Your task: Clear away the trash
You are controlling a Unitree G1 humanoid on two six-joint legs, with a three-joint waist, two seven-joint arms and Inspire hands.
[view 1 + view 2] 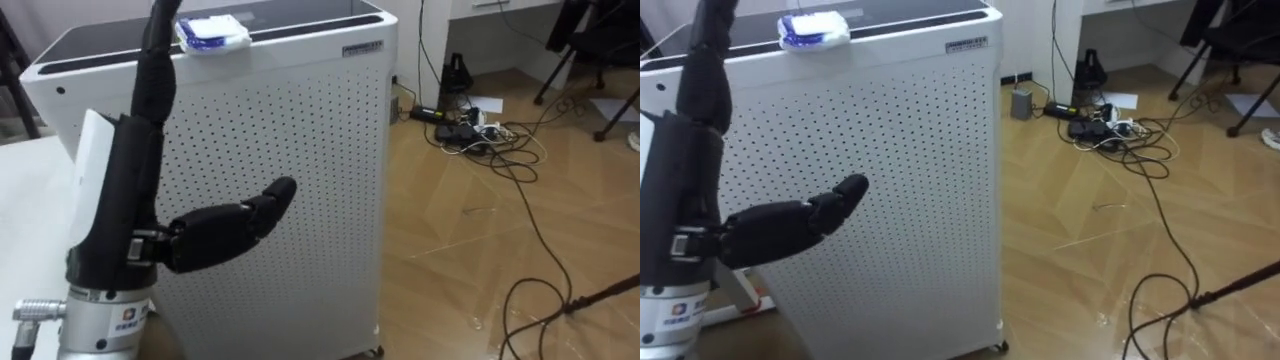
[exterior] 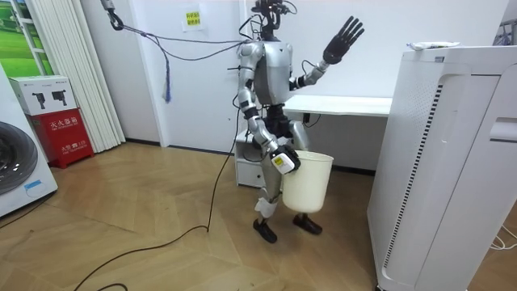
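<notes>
Directly ahead of the robot stands a tall white perforated air purifier (image 1: 290,180); on its dark top, near the edge facing the robot, lies the garbage, a crumpled white-and-blue wrapper (image 1: 213,33). The left hand (image 1: 125,195) is raised upright before the camera, fingers straight and spread, thumb jutting sideways; it holds nothing, and the room view shows it high in the air, well short of the purifier and the wrapper. The right hand (image 2: 283,160) hangs low at the robot's side, fingers curled on the rim of a white bucket (image 2: 308,184), which dangles by its knees. Behind the robot is a white desk (image 2: 347,105); on the wooden floor (image 1: 480,260) past the purifier lies a tangle of black cables (image 1: 470,130); a washing machine (image 2: 16,170) and 1 red box (image 2: 63,139) stand at the room view's left.
</notes>
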